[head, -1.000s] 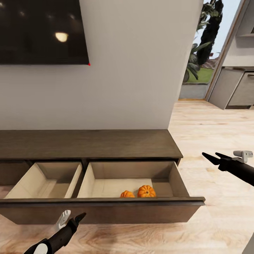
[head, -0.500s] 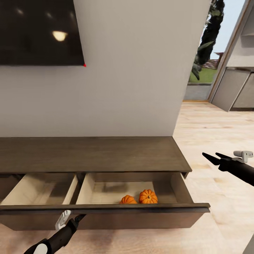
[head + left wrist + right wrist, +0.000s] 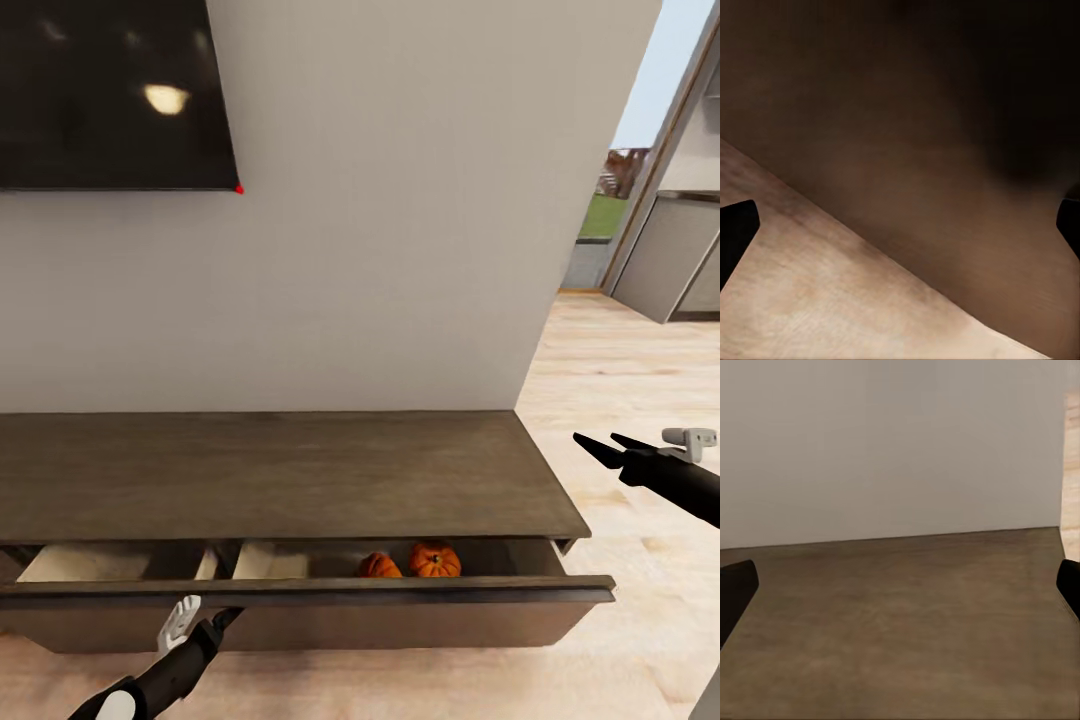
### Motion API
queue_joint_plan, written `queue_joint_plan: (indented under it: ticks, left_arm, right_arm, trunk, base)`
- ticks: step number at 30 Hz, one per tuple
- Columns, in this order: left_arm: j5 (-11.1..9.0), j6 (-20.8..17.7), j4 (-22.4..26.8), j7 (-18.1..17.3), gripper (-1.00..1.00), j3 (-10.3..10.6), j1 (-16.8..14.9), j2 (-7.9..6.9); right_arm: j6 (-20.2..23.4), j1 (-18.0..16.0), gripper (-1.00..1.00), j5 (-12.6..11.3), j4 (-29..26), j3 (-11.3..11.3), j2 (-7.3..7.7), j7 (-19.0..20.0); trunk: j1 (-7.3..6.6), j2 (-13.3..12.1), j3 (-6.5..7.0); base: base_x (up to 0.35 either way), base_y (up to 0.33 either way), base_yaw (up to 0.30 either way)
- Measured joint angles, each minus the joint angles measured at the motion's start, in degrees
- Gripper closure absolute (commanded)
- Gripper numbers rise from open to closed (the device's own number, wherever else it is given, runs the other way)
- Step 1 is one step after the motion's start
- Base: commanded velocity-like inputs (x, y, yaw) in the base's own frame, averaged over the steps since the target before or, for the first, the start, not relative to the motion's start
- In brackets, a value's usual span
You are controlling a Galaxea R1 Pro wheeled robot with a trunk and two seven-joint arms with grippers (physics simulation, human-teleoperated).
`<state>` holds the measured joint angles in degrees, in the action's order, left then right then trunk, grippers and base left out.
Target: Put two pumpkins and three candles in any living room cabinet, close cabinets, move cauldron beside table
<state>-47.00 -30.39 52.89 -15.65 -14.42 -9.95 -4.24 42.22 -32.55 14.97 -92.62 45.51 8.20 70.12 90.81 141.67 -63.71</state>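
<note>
The long dark-brown cabinet stands against the wall with its wide drawer a narrow gap open. Two orange pumpkins sit side by side in the drawer's right compartment, partly under the cabinet top. My left gripper is open, low against the drawer front, which fills the space between its fingertips. Off the cabinet's right end, above the floor, my right gripper hangs open and faces the cabinet top. The candles, the cauldron and the table are out of view.
A black TV screen hangs on the pale wall above the cabinet. Light wooden floor runs past the cabinet's right end toward grey kitchen units and a glazed opening to the outside.
The drawer has slid inward, and its opening has shrunk from wide to a narrow slot. The whole view has shifted as the robot came closer to the cabinet.
</note>
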Motion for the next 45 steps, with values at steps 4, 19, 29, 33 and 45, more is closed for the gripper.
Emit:
queue_joint_plan:
  ticks: [4, 19, 29, 33, 45]
  left_arm:
    - [-0.02, -0.01, 0.00, 0.00, -1.00, -0.01, -0.01, 0.00]
    - [-0.70, -0.02, 0.02, -0.01, -1.00, -0.16, -0.01, 0.03]
    - [-0.42, -0.02, 0.01, 0.14, -1.00, -0.11, 0.13, -0.02]
    - [-0.74, -0.03, 0.05, 0.05, -1.00, -0.02, 0.62, 0.04]
    - [-0.98, -0.07, 0.37, -0.09, -1.00, 0.05, -0.04, 0.09]
  right_arm:
    - [0.00, -0.04, -1.00, 0.00, -0.01, 0.01, 0.03, 0.00]
    - [0.00, -0.11, -1.00, 0.00, 0.02, 0.01, 0.06, 0.00]
    - [0.00, -0.08, -1.00, 0.00, -0.02, 0.01, 0.07, 0.00]
    - [0.00, -0.12, -1.00, 0.00, 0.00, 0.01, 0.07, 0.00]
    - [0.02, 0.09, -1.00, 0.01, 0.04, -0.10, -0.08, -0.15]
  trunk:
    - [0.00, 0.00, 0.00]
    - [0.03, 0.00, 0.00]
    - [0.02, 0.00, 0.00]
    - [0.03, 0.00, 0.00]
    - [0.06, 0.00, 0.00]
  base:
    - [0.333, 0.003, 0.000]
    - [0.114, 0.000, 0.000]
    - [0.039, 0.000, 0.000]
    - [0.036, 0.000, 0.000]
    - [-0.128, 0.000, 0.000]
